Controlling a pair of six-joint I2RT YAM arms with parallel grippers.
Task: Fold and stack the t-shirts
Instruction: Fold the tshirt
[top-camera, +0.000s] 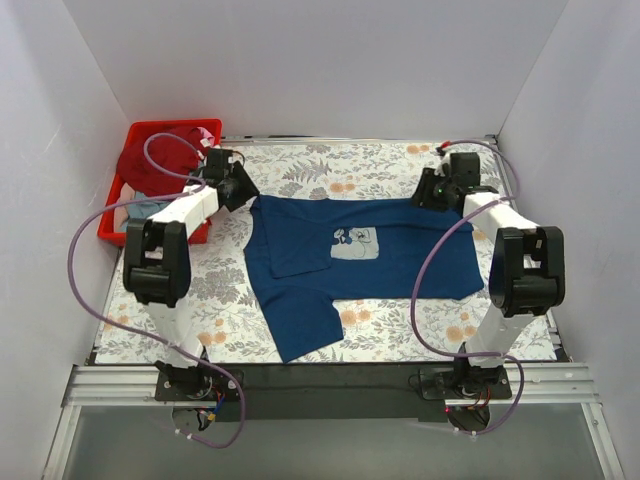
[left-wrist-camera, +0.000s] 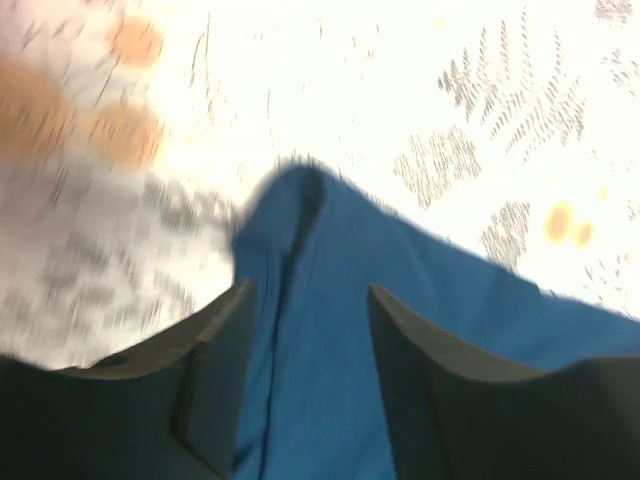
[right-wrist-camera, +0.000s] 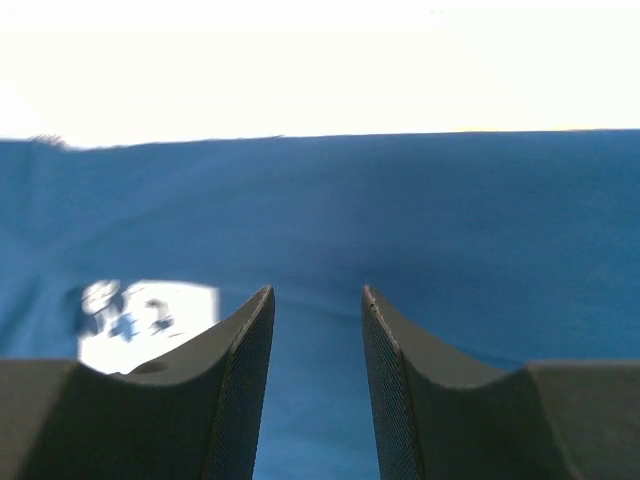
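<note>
You've got the navy t-shirt (top-camera: 380, 275) spread on the floral table (top-camera: 330, 165), print up, one flap reaching toward the near edge. Your left hand (left-wrist-camera: 310, 290) is over its far-left corner, fingers apart, nothing pinched. Your right hand (right-wrist-camera: 317, 290) is over the far-right edge, fingers apart too. The dark red t-shirt (top-camera: 150, 165) and pale t-shirt (top-camera: 145, 208) lie in the red crate (top-camera: 170, 128), far left.
</note>
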